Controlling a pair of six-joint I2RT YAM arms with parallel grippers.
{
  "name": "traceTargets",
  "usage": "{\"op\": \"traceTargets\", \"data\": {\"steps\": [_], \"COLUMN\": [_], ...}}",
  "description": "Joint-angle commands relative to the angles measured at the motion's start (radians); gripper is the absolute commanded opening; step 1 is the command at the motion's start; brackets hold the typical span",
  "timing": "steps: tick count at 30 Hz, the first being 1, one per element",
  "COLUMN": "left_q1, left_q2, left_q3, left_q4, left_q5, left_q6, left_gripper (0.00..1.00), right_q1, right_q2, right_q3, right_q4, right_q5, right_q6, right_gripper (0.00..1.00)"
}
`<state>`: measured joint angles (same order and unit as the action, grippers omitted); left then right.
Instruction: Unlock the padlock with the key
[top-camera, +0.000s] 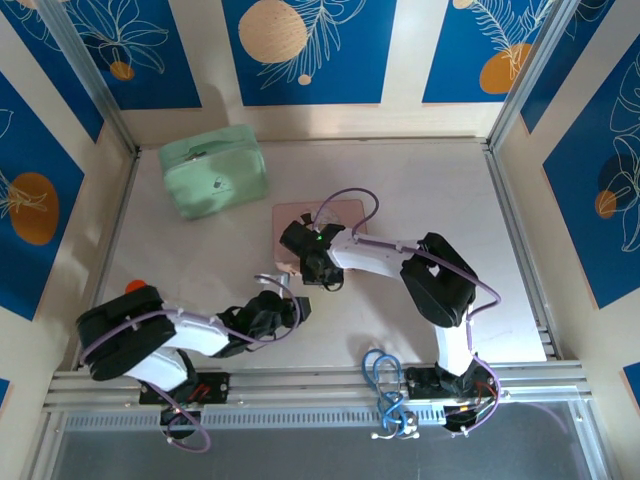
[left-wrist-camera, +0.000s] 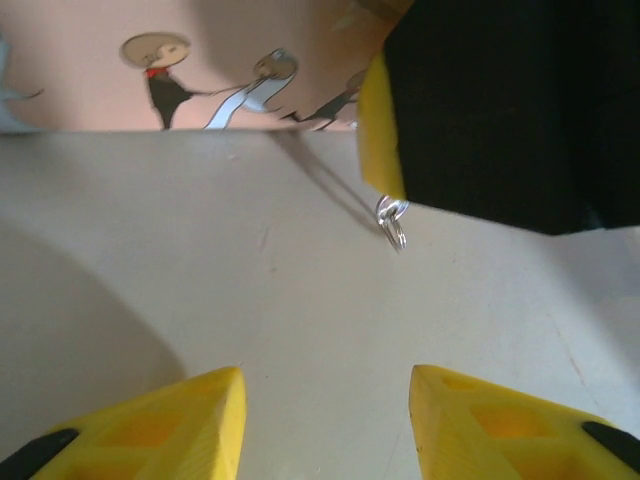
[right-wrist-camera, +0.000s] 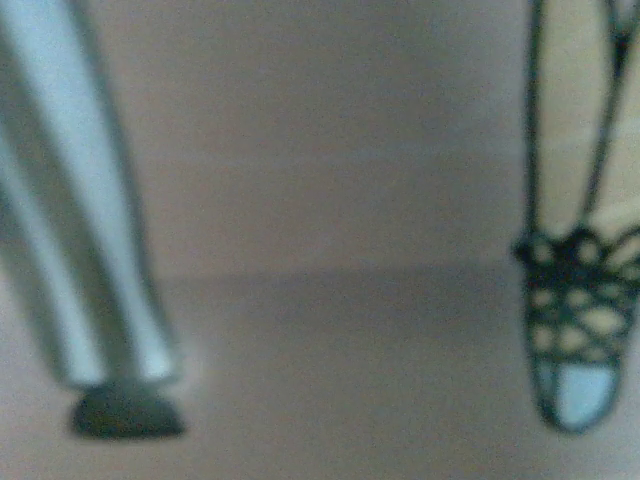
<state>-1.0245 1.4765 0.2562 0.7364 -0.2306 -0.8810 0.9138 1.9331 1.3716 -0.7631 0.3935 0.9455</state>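
1. Blue panels printed with pale leaves and orange discs wall in a beige tabletop (top-camera: 420, 190).
2. At the near edge, left of the middle, the left gripper (top-camera: 290, 308) lies low over the tabletop. Its yellow fingertips (left-wrist-camera: 215, 400) stand apart with bare surface between them, gripping nothing.
3. Just beyond it, the right gripper (top-camera: 320, 278) points down at the middle of the near edge of a pink rectangular tin printed with cartoon figures (top-camera: 300, 212). The tin sits about mid-tabletop.
4. From the left wrist, one yellow finger (left-wrist-camera: 378, 130) of the right gripper and its black body show. Its jaws are nearly together.
5. A small silvery metal ring (left-wrist-camera: 392, 222) hangs at that finger's lower tip, just above the tabletop and just in front of the tin's printed side wall. Whether it belongs to the padlock or to the key cannot be told, and no blue body can be made out beside it.
6. The right wrist camera gives only a blurred, very close pinkish printed surface.
7. A mint-green soft case with a zip (top-camera: 213, 172) lies towards the far left corner, well apart from the tin.
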Motion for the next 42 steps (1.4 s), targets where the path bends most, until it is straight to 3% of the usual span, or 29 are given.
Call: {"op": "traceTargets", "data": {"steps": [1,8,12,16,17,21,23,30,42], "left_q1": [-0.008,-0.008,-0.004,0.001,0.005,0.028,0.041,0.038,0.038], "left_q2": [0.079,0.214,0.231,0.236,0.245,0.333,0.389,0.408,0.340], "left_q3": [-0.002,-0.025,-0.044,-0.026,-0.026,-0.052,-0.078,-0.055,-0.128], "left_q4": [0.223,0.458,0.475,0.425,0.429,0.586,0.671,0.672,0.672], "left_q5": [0.058,0.080,0.041,0.041,0.047,0.071,0.070,0.039,-0.063], "left_q6": [0.018,0.029,0.020,0.012,0.002,-0.044,-0.082,-0.061,-0.080], "left_gripper": [0.45,0.47,0.48,0.26,0.24,0.25,0.29,0.27,0.25], "right_q1": [0.003,-0.034,-0.055,-0.070,-0.073,-0.080,-0.080,-0.096,-0.104], "right_q2": [0.015,0.022,0.016,0.011,0.009,0.010,0.008,0.006,0.053], "right_q3": [0.049,0.080,0.074,0.067,0.067,0.066,0.066,0.044,0.188], "right_q4": [-0.078,-0.111,-0.106,-0.092,-0.089,-0.077,-0.076,-0.049,-0.234], "right_q5": [-0.145,-0.273,-0.317,-0.351,-0.358,-0.384,-0.386,-0.447,-0.514], "right_q6": [-0.027,-0.030,-0.030,-0.034,-0.036,-0.037,-0.035,-0.007,-0.055], "right_gripper": [0.00,0.00,0.00,0.00,0.00,0.00,0.00,0.00,0.00]}}
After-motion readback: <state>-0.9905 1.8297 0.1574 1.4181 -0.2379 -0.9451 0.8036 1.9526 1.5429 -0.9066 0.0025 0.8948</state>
